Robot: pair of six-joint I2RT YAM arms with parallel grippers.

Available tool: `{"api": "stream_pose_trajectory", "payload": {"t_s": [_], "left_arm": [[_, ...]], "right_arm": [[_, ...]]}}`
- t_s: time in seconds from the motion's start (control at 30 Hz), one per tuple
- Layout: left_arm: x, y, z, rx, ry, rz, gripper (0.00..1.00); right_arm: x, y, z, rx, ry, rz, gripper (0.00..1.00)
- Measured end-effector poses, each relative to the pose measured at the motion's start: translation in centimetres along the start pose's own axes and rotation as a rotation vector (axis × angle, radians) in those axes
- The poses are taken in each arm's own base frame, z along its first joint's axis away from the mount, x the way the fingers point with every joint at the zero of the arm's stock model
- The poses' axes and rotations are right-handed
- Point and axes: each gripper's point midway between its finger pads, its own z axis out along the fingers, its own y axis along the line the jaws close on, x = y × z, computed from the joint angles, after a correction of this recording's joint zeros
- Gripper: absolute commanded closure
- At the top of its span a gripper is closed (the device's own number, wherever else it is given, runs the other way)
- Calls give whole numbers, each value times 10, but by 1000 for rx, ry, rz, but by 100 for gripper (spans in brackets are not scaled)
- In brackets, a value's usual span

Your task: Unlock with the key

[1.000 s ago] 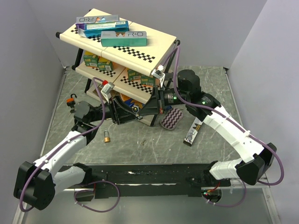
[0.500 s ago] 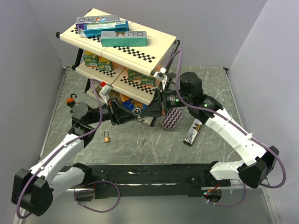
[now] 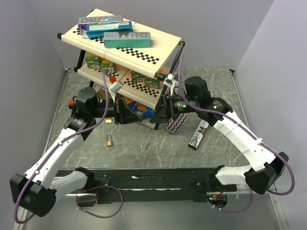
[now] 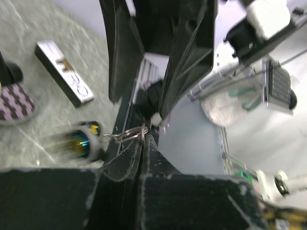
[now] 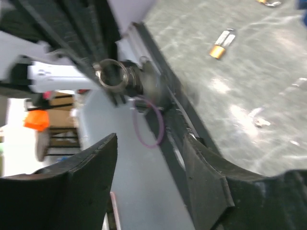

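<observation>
The grey marbled worktop (image 3: 158, 153) fills the overhead view, and a three-level shelf rack (image 3: 160, 45) stands in its upper left, with long flat boxes (image 3: 127, 39) on its top board and small green cartons on the board below. The left arm (image 3: 57, 153) rises from the lower left corner and the right arm (image 3: 244, 139) from the lower right. Their tips face each other near the middle of the frame, just in front of the rack's lower shelf. The right claw (image 5: 151, 143) stands wide, its two dark fingers spread across the bottom of its own camera view with nothing between them. The left claw (image 4: 142, 139) is closed tight, its fingertips pinching a thin key ring (image 4: 128, 135). A small round metal piece (image 4: 79, 143) hangs from that ring, too blurred to tell whether it is a lock body or a key. The ring and its piece sit in the air between the two claws, just ahead of the right claw's open fingers. A purple and white striped pad (image 3: 176, 122) lies on the worktop right of centre, with a black and silver box (image 3: 197, 136) just beside it to the lower right. A small brass padlock (image 3: 110, 141) lies by itself left of centre, below the left claw and well apart from the held ring.
</observation>
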Motion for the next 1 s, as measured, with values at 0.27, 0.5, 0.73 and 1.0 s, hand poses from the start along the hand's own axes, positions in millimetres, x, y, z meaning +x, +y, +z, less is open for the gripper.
{"api": "stream_pose_trajectory", "payload": {"t_s": [0.27,0.5,0.73,1.0], "left_arm": [[35,-2,-9,14,150,-95,99],[42,-7,-12,30,201,-119,99],[47,-10,-14,42,222,-132,99],[48,-9,-14,47,228,-140,99]], "right_arm": [[-7,20,-5,43,-9,-175,34],[-5,39,14,-8,26,-263,38],[5,22,42,-2,102,-237,45],[4,29,43,-41,99,-244,53]]}}
